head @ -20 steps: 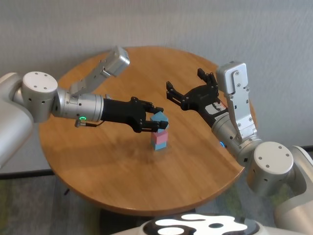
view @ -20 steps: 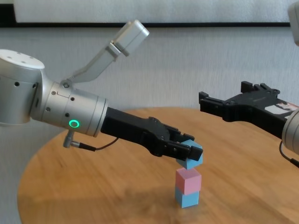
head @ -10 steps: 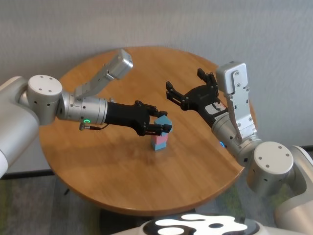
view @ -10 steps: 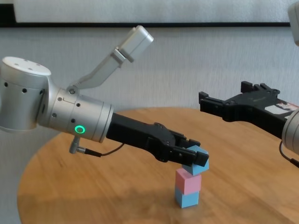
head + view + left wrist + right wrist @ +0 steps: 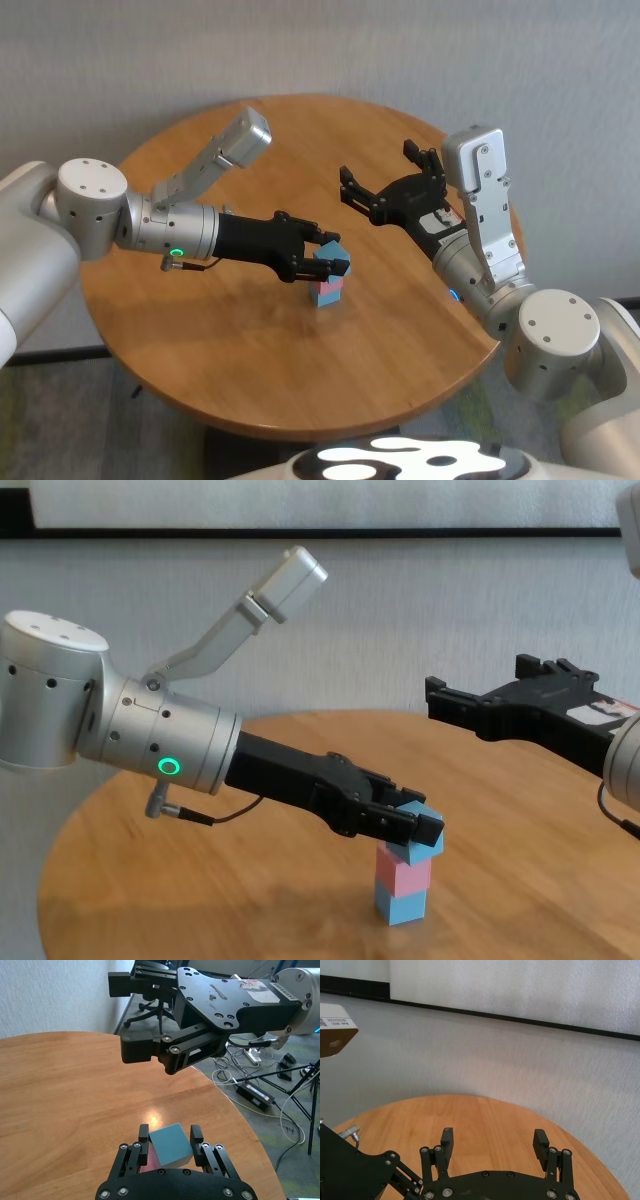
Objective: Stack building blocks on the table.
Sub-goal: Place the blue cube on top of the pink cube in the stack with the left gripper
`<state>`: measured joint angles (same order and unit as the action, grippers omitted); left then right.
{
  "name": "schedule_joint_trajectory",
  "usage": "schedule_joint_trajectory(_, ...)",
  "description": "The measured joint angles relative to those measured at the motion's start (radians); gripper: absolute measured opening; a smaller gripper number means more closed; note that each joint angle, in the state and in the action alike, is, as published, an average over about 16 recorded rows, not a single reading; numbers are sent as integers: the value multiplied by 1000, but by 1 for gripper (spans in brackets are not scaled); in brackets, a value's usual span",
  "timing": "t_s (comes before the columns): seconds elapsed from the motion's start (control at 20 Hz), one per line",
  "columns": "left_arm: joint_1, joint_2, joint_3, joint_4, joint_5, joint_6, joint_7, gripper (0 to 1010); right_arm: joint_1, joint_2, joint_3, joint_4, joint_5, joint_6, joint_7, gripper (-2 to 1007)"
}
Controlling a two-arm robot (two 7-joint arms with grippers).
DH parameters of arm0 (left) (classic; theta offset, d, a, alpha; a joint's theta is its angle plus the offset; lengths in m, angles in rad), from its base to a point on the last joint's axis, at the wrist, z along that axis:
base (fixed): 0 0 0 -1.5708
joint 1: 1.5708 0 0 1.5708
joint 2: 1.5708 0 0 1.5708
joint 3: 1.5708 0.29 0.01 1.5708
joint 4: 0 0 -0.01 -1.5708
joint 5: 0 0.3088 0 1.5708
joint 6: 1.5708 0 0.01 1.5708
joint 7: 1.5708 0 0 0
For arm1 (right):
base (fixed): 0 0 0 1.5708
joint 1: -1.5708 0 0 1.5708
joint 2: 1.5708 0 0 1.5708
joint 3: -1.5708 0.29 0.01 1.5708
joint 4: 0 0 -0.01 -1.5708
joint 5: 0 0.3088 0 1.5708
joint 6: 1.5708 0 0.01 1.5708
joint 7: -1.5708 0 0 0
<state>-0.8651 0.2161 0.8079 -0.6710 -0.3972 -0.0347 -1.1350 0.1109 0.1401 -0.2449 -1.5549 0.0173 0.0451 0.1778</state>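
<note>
On the round tabletop [image 5: 200, 340], the stack is nearly done: a pink block [image 5: 404, 877] sits on a light blue block [image 5: 402, 907], and the left gripper [image 5: 415, 825] clamps a second light blue block [image 5: 420, 830] at the pink one's top, unreleased. The right gripper [image 5: 392, 190], beyond the stack, gapes wide and empty. Three blocks in all.

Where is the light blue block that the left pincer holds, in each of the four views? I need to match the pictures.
Head view: held blue block at picture centre, over the pink block.
Chest view: right of centre, low, on the stack's top.
Left wrist view: bottom centre, clamped in the left pincer.
Right wrist view: not in it.
Shared landmark: the round table, in all four.
</note>
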Motion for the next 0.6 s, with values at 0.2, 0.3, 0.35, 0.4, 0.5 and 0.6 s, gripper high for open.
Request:
schedule_joint_trajectory(0.2, 3, 1, -1, 1, 5, 2, 1, 519, 0, 0, 0, 0, 0, 0, 0, 1005)
schedule_joint_trajectory(0.3, 4, 2, -2, 1, 7, 3, 1, 519, 0, 0, 0, 0, 0, 0, 0, 1005)
schedule_joint_trajectory(0.35, 4, 2, -2, 1, 8, 3, 1, 519, 0, 0, 0, 0, 0, 0, 0, 1005)
schedule_joint_trajectory(0.4, 4, 2, -3, 2, 10, 3, 0, 519, 0, 0, 0, 0, 0, 0, 0, 1005)
schedule_joint_trajectory(0.5, 4, 1, -3, 3, 12, 4, 0, 519, 0, 0, 0, 0, 0, 0, 0, 1005)
schedule_joint_trajectory(0.6, 4, 1, -3, 5, 14, 4, -2, 519, 0, 0, 0, 0, 0, 0, 0, 1005)
